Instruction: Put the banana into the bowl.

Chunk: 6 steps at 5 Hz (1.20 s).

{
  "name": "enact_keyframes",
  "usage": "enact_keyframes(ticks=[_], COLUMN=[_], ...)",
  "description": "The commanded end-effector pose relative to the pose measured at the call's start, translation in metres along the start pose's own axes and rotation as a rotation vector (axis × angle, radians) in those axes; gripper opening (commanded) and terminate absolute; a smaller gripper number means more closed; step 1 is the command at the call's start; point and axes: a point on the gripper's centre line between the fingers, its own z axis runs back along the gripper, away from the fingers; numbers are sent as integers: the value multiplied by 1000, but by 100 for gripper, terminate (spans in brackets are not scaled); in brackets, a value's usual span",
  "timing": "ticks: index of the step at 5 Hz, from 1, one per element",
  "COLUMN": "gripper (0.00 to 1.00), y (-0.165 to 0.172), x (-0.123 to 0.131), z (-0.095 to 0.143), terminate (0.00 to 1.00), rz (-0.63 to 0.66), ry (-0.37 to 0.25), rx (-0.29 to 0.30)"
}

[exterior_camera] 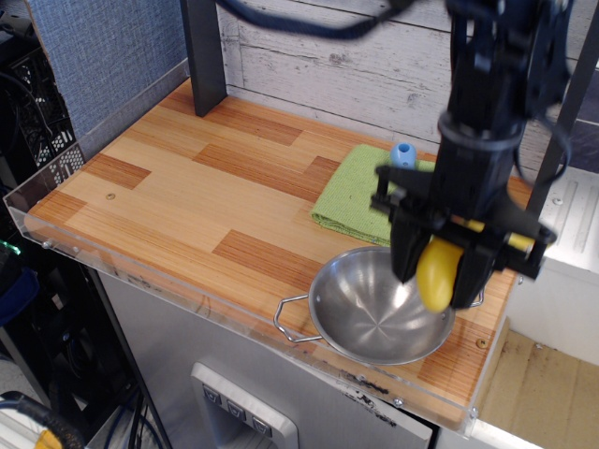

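Banana (436,275) half-hidden inside gripper (437,271)

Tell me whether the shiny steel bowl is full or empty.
Empty: the shiny steel bowl shows bare metal inside; the yellow toy banana hangs above it in the gripper.

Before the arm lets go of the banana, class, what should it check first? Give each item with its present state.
1. Pincer shut on the banana: ok.
2. Banana over the bowl, not the cloth: ok, over its right side.
3. Bowl upright and nothing visible in it: ok.
4. Bowl fully on the table: ok.
5. Scoop out of the way: ok.
6. Height above the bowl: cannot tell.
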Motion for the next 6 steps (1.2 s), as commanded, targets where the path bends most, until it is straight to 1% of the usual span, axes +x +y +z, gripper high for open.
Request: enact_keyframes(ticks=[1,2,3,4,5,6], gripper=[0,0,100,100,100,100], y=[24,31,36,37,48,66], x=[-16,-15,-15,-13,-14,-20], z=[-28,-33,-30,-6,38,81], terminate=[0,0,0,0,0,0], rz=[82,87,48,20,13,59], ry=[40,59,109,69,-1,-76], rx=[-19,8,12,22,36,30])
